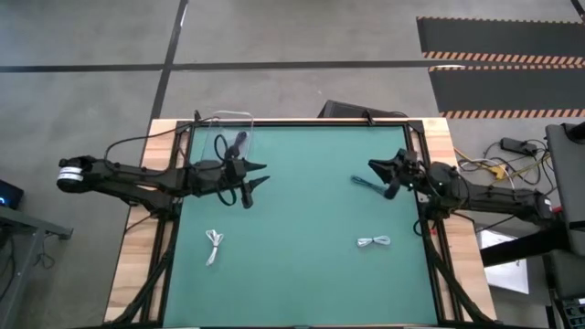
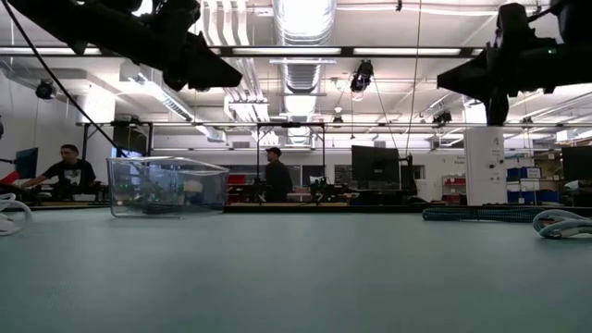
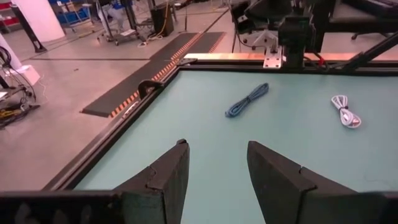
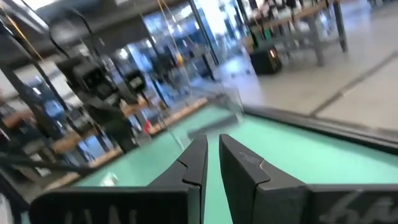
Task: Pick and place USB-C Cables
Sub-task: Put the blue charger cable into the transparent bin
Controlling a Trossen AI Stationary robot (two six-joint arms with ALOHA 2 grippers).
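My left gripper [image 1: 261, 174] [image 3: 217, 155] hangs open above the table's left half, holding nothing. My right gripper [image 1: 373, 167] [image 4: 213, 142] is shut and empty, raised over the right half. The teal cable [image 1: 366, 183] [image 3: 247, 101] lies flat on the mat just below and beside the right gripper. One white cable [image 1: 215, 245] lies near the left front, the other white cable [image 1: 375, 242] [image 3: 345, 111] near the right front. The dark cable [image 1: 239, 142] seems to lie inside the clear container [image 1: 224, 128] [image 2: 166, 185] at the far left.
The green mat [image 1: 302, 228] is framed by a dark rail with wooden borders. The clear container stands at the far left corner. Black arm wires loop beneath the left gripper [image 1: 233, 192]. People sit and stand in the room beyond the table.
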